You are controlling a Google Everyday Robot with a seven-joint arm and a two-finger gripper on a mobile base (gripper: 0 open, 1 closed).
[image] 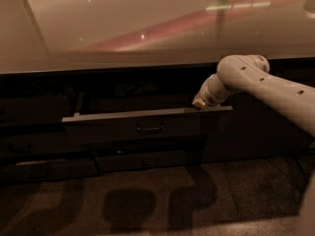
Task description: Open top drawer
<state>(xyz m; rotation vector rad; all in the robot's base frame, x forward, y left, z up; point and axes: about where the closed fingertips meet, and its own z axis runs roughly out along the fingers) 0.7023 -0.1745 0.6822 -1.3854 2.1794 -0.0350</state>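
Observation:
The top drawer (123, 126) is a wide dark grey front with a small centre bail handle (150, 128). It stands pulled out from the cabinet under the counter, its pale top edge showing. My gripper (200, 103) sits at the right end of the drawer's top edge, at the end of the white arm (266, 85) that comes in from the right. The drawer's inside is dark and hidden.
A glossy pale countertop (147, 28) overhangs the drawers. Below the open drawer is a shallower dark drawer front (147, 160) with a like handle. More dark fronts lie to the left (34, 132). A speckled floor (147, 205) with shadows lies in front.

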